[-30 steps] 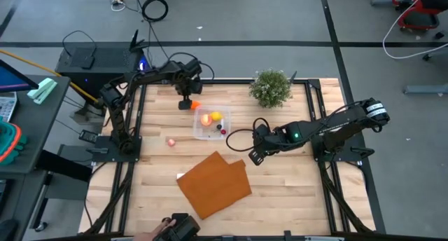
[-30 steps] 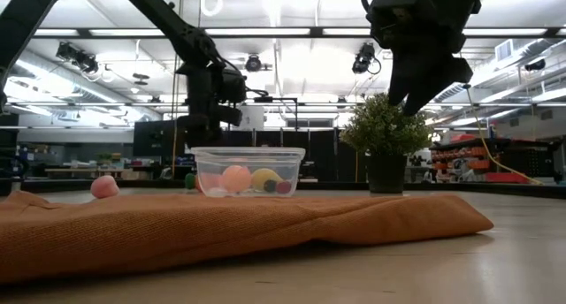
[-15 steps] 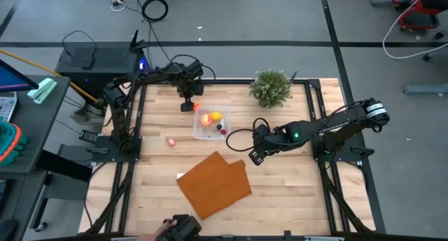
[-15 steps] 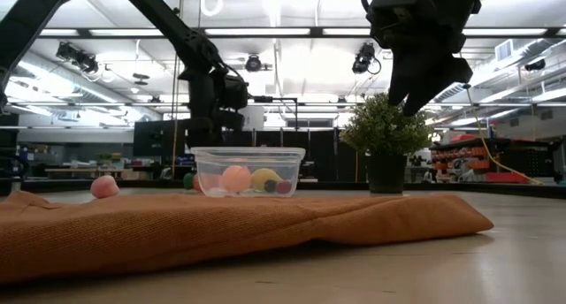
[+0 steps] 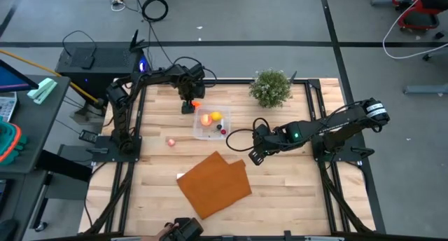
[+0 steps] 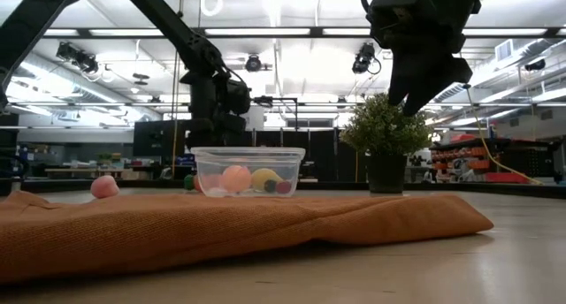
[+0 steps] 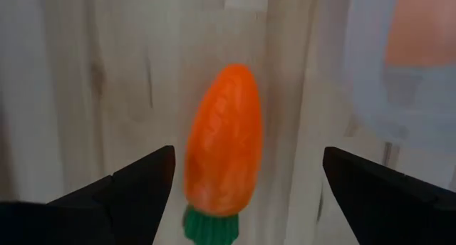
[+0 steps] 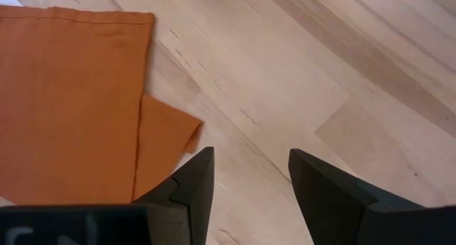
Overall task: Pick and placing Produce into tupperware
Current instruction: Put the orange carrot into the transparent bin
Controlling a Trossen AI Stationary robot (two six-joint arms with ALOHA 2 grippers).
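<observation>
An orange toy carrot (image 7: 221, 142) with a green top lies flat on the wooden table, just left of the clear tupperware (image 5: 212, 125). My left gripper (image 7: 247, 159) is open above it, one finger on each side, not touching; it also shows in the high view (image 5: 187, 105). The tupperware holds a peach-orange fruit (image 6: 235, 178), a yellow lemon (image 6: 263, 178) and a small red piece (image 6: 283, 186). A pink piece (image 5: 171, 141) lies on the table left of the tupperware. My right gripper (image 8: 249, 167) is open and empty, above the table by the mat's corner (image 5: 253, 157).
A flat orange-brown mat (image 5: 213, 183) lies near the front middle of the table. A bushy green potted plant (image 5: 271, 87) stands at the far edge, right of the tupperware. Bare wood lies to the mat's left and right.
My left gripper has moved a little lower, closer to the carrot and the tupperware. Its fingers stay open.
</observation>
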